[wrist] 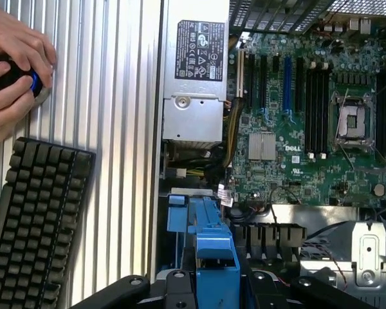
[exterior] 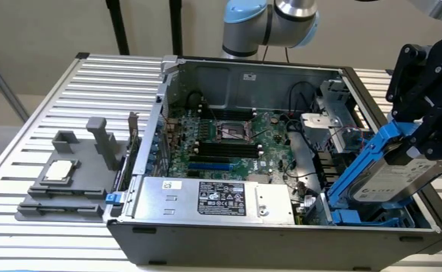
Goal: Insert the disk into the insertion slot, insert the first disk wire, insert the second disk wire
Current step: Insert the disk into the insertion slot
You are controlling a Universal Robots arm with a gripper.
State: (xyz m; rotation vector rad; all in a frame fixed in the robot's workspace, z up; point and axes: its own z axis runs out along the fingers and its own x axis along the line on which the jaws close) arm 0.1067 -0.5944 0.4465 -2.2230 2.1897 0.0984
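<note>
Clearance, exterior view: the open-topped computer case (exterior: 281, 245) leaves free room above its rim. Over its corner at the exterior view's right, the disk (exterior: 393, 180) hangs tilted in its blue carrier frame (exterior: 363, 156). The tool (exterior: 424, 148) is clamped on the disk's upper end, one black finger on each side. The lower end of the disk dips inside the case wall, close over the blue rails of the insertion slot (exterior: 351, 217). Whether they touch cannot be told, and most of the disk stands above the rim.

Contents: a silver power-supply box (exterior: 213, 198) lies along the near wall. Behind it sits a green motherboard (exterior: 240, 156) with a silver-framed CPU socket (exterior: 232, 131). Cables crowd the gap between the board and the slot.

Surface: a slatted metal counter (exterior: 55, 85) carries the case. At the exterior view's left a grey fixture (exterior: 69, 195) holds a small square chip (exterior: 59, 171). The arm's base (exterior: 270, 22) rises behind the case.

Clearance, wrist view: the carrier frame runs between the tool's black fingers (wrist: 174, 290), just beside the case wall.

Contents: the power-supply box and the motherboard lie beyond the frame, side by side.

Surface: outside the wall, the counter bears a black keyboard (wrist: 38, 219). Near it, a person's hands (wrist: 13, 71) grip a small black-and-blue object.
</note>
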